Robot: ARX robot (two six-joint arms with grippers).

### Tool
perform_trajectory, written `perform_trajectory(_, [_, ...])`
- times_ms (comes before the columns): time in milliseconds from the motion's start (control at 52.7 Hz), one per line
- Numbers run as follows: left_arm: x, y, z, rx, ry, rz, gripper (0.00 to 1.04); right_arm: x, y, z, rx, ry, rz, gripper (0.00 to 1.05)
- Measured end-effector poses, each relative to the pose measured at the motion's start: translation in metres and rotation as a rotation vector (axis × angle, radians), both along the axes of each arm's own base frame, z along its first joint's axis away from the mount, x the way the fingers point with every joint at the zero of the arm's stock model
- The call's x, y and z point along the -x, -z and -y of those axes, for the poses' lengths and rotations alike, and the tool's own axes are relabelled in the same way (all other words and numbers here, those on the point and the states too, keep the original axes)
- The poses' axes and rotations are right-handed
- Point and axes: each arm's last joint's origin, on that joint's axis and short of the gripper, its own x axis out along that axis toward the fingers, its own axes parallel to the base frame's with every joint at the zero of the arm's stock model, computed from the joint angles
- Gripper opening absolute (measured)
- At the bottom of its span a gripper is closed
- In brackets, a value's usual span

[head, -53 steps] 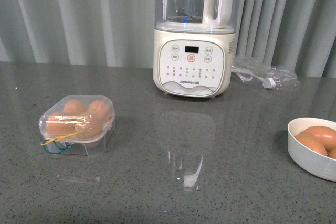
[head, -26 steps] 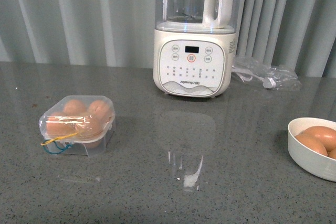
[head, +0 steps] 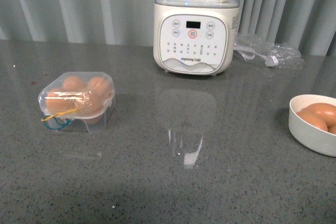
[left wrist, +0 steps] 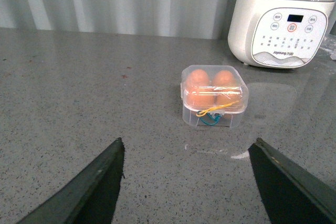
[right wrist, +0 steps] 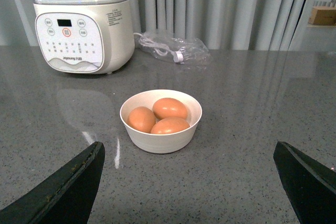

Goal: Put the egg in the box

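The clear plastic box [head: 76, 102] stands at the left of the grey counter, lid shut, with several brown eggs inside and yellow and blue bands at its front. It also shows in the left wrist view [left wrist: 214, 97]. Three brown eggs, one at the rear [right wrist: 169, 108], lie in a round white bowl [right wrist: 160, 139] at the right, partly cut off in the front view [head: 313, 132]. My left gripper [left wrist: 187, 148] is open and empty, well back from the box. My right gripper [right wrist: 189, 153] is open and empty, back from the bowl. Neither arm shows in the front view.
A cream-white blender [head: 197, 22] stands at the back centre of the counter [head: 173, 182]. A crumpled clear plastic bag with a cord [head: 268, 53] lies to its right. Pleated grey curtains hang behind.
The front view has shifted: everything sits a little higher in the frame now, so the camera tilted down slightly. The box, bowl and blender keep their places on the counter.
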Motion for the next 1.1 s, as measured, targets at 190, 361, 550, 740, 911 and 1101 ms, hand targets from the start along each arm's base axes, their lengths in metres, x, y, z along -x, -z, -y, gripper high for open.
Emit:
perform_trajectory(190, [0.0000,0.0000,0.0000,0.000,0.000,0.000,0.98,0.0000,0.0000,0.0000,0.000,0.000,0.000,0.97])
perform_trajectory(361, [0.0000,0.0000,0.0000,0.000,0.000,0.000,0.98,0.0000,0.0000,0.0000,0.000,0.000,0.000,0.97])
perform_trajectory(550, [0.0000,0.0000,0.0000,0.000,0.000,0.000,0.98,0.0000,0.0000,0.0000,0.000,0.000,0.000,0.97])
perform_trajectory(740, [0.0000,0.0000,0.0000,0.000,0.000,0.000,0.98,0.0000,0.0000,0.0000,0.000,0.000,0.000,0.97])
perform_trajectory(911, [0.0000,0.0000,0.0000,0.000,0.000,0.000,0.98,0.0000,0.0000,0.0000,0.000,0.000,0.000,0.97])
perform_trajectory(1101, [0.0000,0.0000,0.0000,0.000,0.000,0.000,0.98,0.0000,0.0000,0.0000,0.000,0.000,0.000,0.97])
